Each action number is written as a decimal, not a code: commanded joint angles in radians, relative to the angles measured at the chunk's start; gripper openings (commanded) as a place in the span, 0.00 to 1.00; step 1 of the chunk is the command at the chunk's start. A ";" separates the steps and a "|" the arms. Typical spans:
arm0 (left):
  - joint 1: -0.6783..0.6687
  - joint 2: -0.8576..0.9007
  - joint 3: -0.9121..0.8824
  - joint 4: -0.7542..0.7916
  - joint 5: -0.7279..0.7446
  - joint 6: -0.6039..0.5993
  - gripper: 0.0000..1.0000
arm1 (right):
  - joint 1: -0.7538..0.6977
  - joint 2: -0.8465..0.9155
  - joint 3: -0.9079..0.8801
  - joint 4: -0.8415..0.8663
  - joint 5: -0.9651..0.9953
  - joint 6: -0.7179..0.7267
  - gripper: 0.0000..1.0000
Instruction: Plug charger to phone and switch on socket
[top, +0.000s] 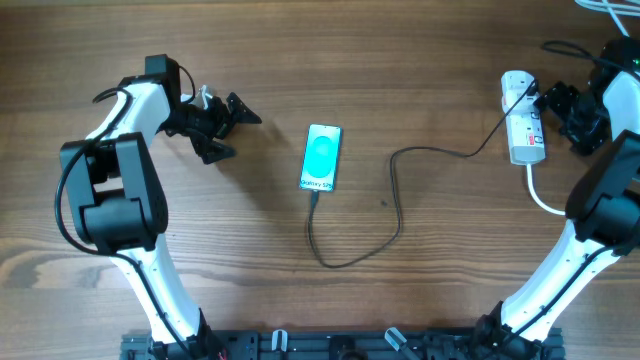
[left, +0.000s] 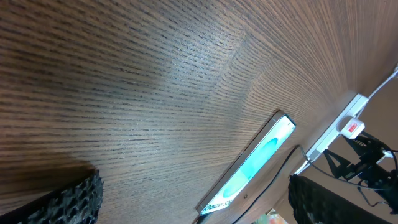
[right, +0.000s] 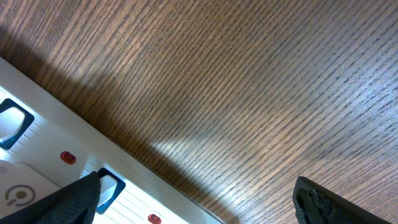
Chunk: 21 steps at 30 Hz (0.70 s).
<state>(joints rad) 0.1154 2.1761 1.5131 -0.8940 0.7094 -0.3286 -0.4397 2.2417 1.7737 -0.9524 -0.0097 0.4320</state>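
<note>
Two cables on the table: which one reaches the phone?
The thin black charger, looping from the socket to the lower edge of the phone; the thick white cord runs toward the right arm.

The phone (top: 321, 157) lies flat, face up, in the middle of the overhead view. Its screen is lit bright teal, with a white strip of text at the lower edge. The charger (top: 398, 205) is a thin black cable. Its tip sits right at the phone's bottom edge and looks plugged in, though I can't swear to it. From there it loops down, right, then up to the socket (top: 524, 120), a white power strip with little red switches, lying far right.
</note>
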 joint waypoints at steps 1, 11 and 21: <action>0.005 0.049 -0.019 0.003 -0.079 0.003 1.00 | 0.010 0.027 -0.002 -0.021 -0.045 -0.013 0.99; 0.005 0.049 -0.019 0.003 -0.079 0.003 1.00 | 0.010 0.027 -0.002 -0.027 -0.045 -0.010 1.00; 0.005 0.049 -0.019 0.003 -0.079 0.003 1.00 | 0.024 0.027 -0.077 0.024 -0.045 0.017 1.00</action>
<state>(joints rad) 0.1154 2.1761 1.5131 -0.8940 0.7094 -0.3286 -0.4404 2.2414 1.7573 -0.9283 -0.0181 0.4488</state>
